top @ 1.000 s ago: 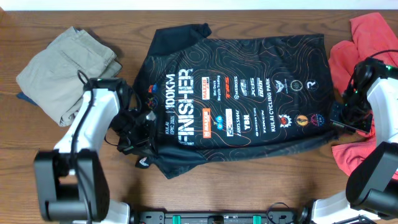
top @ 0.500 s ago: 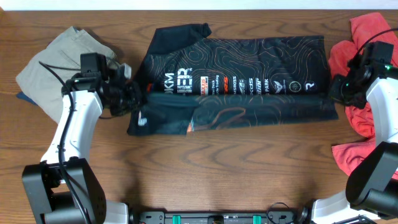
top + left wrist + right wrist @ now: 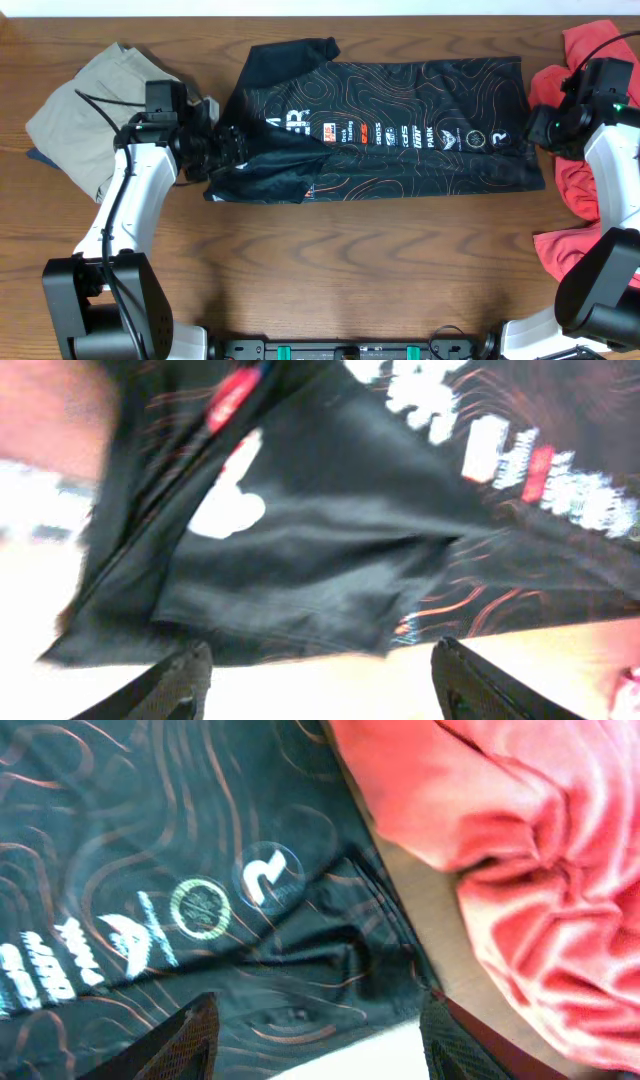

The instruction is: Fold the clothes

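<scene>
The clothes, a black jersey [image 3: 400,110] with orange contour lines and white logos, lies across the middle of the table. Its near half is folded back over the far half, leaving a long band. My left gripper [image 3: 228,150] stands open at the band's left end by the sleeve. In the left wrist view the jersey [image 3: 330,560] lies just beyond the gripper [image 3: 320,682], with nothing between the fingers. My right gripper [image 3: 545,128] is open at the band's right end. The right wrist view shows the jersey's [image 3: 150,840] hem edge under that gripper [image 3: 320,1045], ungripped.
Folded khaki trousers [image 3: 90,110] lie at the far left, close behind my left arm. A red garment [image 3: 585,70] is heaped at the right edge beside the jersey's hem, seen close as red cloth [image 3: 540,870]. Bare wood table [image 3: 350,270] stretches along the near side.
Both grippers carried the jersey's near edge up and over toward the far side, folding it in half lengthwise. Both have then let go and opened.
</scene>
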`<state>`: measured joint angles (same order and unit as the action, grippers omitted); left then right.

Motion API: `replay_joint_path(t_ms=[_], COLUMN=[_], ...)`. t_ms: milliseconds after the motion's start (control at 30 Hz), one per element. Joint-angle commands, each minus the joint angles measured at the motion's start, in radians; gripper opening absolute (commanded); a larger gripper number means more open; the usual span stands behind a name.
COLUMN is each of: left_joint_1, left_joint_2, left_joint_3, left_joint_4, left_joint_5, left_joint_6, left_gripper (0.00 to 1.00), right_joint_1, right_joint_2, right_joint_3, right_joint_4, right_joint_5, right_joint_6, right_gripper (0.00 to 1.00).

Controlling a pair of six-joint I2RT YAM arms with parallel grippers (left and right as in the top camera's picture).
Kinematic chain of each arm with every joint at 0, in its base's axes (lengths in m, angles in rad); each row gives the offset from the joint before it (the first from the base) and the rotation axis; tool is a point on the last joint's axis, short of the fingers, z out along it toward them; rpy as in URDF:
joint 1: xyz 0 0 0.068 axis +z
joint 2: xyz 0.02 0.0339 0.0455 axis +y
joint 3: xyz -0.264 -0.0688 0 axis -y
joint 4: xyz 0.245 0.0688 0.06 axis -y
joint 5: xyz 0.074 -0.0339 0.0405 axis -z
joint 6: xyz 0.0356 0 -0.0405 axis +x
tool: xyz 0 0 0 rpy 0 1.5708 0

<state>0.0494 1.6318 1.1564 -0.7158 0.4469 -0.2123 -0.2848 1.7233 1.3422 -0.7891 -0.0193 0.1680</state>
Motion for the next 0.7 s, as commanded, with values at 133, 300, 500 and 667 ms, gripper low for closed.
replay_joint_path(t_ms=[133,300,500,667], left_joint_1=[0.002,0.002,0.002,0.002], left_joint_2=[0.013,0.014,0.014,0.014], left_joint_3=[-0.068,-0.185,-0.259,-0.274], left_joint_4=[-0.053,0.051,0.19,0.249], left_joint_5=[-0.15,-0.15,-0.154,-0.187], left_joint_6=[-0.011,-0.015,-0.047,-0.079], left_gripper=[0.75,0.76,0.8,0.81], right_joint_1=[0.003,-0.006,-0.011,-0.013], right_joint_2=[0.023,0.025,0.026,0.026], right_joint_3=[-0.129,-0.255,-0.348,-0.404], right_joint_4=[0.029,0.135,0.25,0.329], right_joint_5=[0.124,0.125,0.124,0.124], right_joint_6=[-0.001,-0.001,-0.001,-0.001], right_gripper=[0.61,0.61,0.56,0.56])
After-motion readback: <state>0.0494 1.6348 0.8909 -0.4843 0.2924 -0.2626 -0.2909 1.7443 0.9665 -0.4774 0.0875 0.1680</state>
